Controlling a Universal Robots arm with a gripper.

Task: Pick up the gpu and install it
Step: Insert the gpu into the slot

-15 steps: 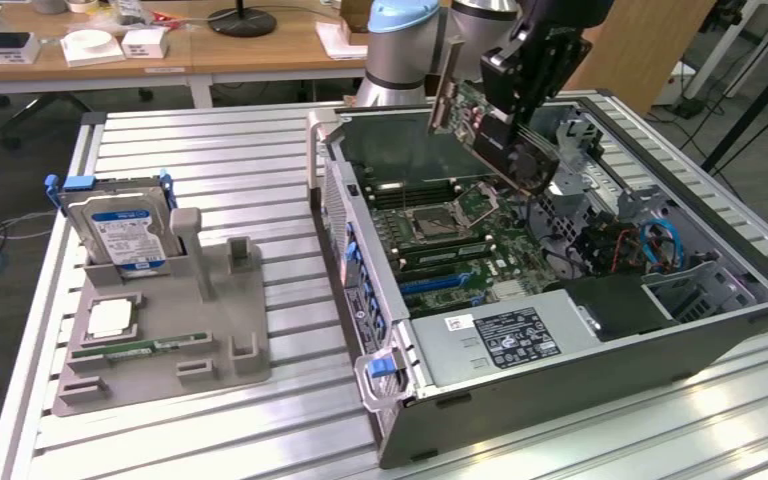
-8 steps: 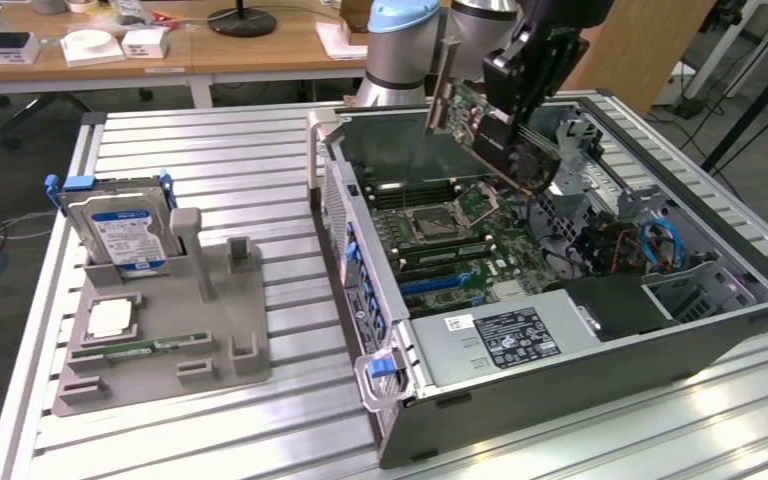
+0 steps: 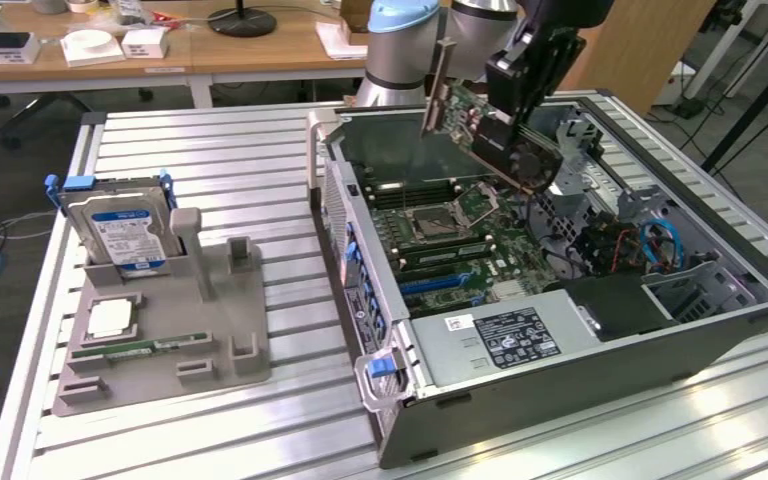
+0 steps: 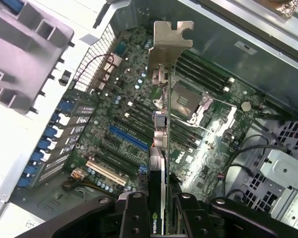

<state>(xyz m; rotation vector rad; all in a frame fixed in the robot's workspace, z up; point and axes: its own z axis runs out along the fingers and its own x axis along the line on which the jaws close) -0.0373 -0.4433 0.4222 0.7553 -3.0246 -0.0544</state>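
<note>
Robot arm [image 3: 398,70]: silver-grey cylindrical joint with light-blue cap [image 3: 404,15]; black gripper [image 4: 161,210], angular fingers [image 4: 135,218] bearing recessed round screws [image 4: 135,202].

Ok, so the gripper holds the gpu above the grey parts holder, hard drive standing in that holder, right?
No: the exterior view shows the gripper holding the gpu above the open computer case, not the holder. The hard drive does stand in it.

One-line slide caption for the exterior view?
The gripper holds the gpu tilted over the open computer case; hard drive stands in the grey holder on the exterior view's left.
</note>
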